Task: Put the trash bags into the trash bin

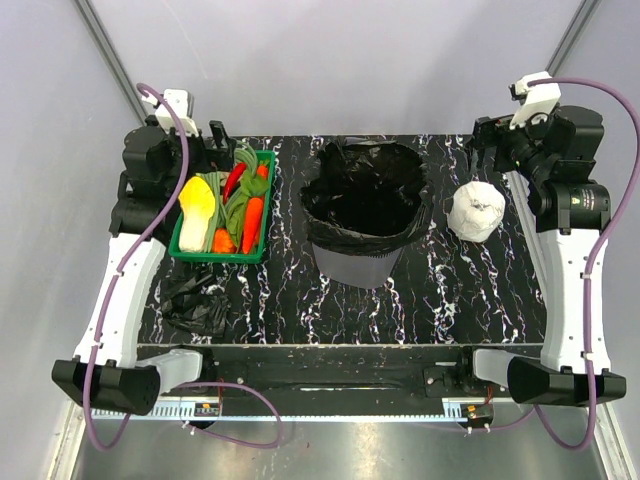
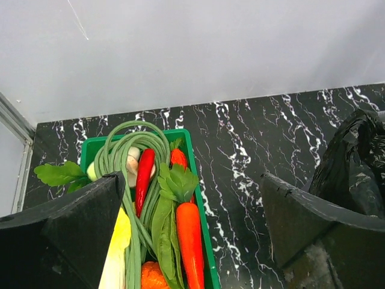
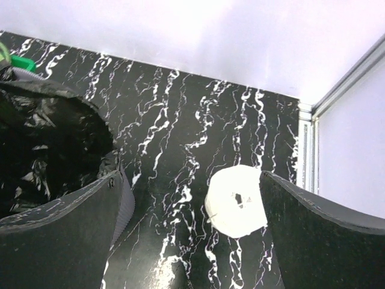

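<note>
The grey mesh trash bin [image 1: 360,268] stands mid-table, and a black trash bag [image 1: 330,212] lines it and drapes over its rim. Another trash bag [image 1: 195,302], crumpled, lies on the table at the front left, far from both grippers. My left gripper [image 1: 225,145] hangs open at the back left over the far end of the green crate [image 1: 268,215], with nothing between its fingers [image 2: 78,229]. Back right, my right gripper [image 1: 487,140] is open and empty above the table between the bin [image 3: 123,208] and a white roll [image 3: 237,201]. The bin's bag [image 2: 355,162] shows at the left wrist view's right edge.
The green crate [image 2: 195,162] holds toy vegetables: carrots, a red pepper, green beans, a yellow piece. The white roll [image 1: 476,210] stands right of the bin. Grey walls and metal frame posts close in the back and sides of the black marbled table [image 1: 450,300].
</note>
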